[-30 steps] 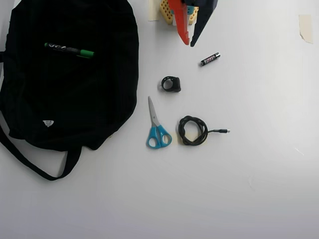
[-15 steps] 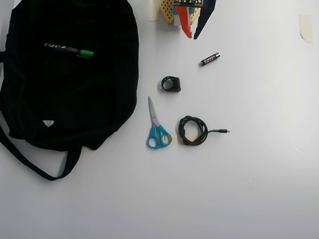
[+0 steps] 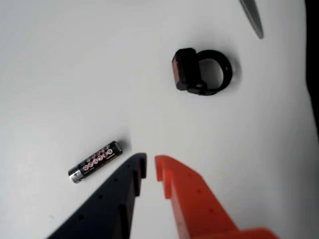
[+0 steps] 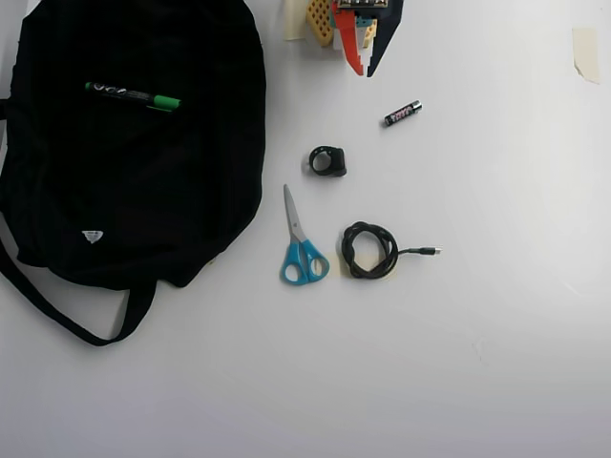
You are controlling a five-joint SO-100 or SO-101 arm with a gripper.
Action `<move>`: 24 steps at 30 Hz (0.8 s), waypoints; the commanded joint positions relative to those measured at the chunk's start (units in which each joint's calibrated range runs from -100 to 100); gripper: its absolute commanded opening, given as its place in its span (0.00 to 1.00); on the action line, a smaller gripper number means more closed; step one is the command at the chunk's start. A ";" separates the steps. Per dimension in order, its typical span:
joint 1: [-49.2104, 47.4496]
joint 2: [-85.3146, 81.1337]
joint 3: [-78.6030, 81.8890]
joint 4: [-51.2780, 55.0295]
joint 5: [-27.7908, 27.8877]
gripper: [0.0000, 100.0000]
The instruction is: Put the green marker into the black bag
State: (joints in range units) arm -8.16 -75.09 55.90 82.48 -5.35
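Lying atop the black bag [image 4: 134, 162] at the desk's [image 4: 477, 363] ten o'clock in the overhead view, the green marker [image 4: 132, 96] rests well apart from the gripper [image 4: 361, 72], whose fingers hang nearly closed and empty at twelve o'clock. A battery [image 4: 403, 113], a black ring [image 4: 327, 160], blue scissors [image 4: 302, 244] and a coiled cable [image 4: 372, 250] crowd the centre, none between marker and bag.

Bare table btwn hand [image 4: 362, 72] & black bag [image 4: 134, 191]; battery [image 4: 403, 113], ring clip [image 4: 327, 160] just beside hand.
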 commanded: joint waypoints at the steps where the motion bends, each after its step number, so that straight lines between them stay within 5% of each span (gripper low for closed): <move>1: -0.97 -4.91 4.84 -2.55 0.31 0.02; 24: -0.89 -24.57 40.69 -13.75 3.67 0.02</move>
State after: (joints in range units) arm -9.11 -98.26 94.18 69.34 -1.93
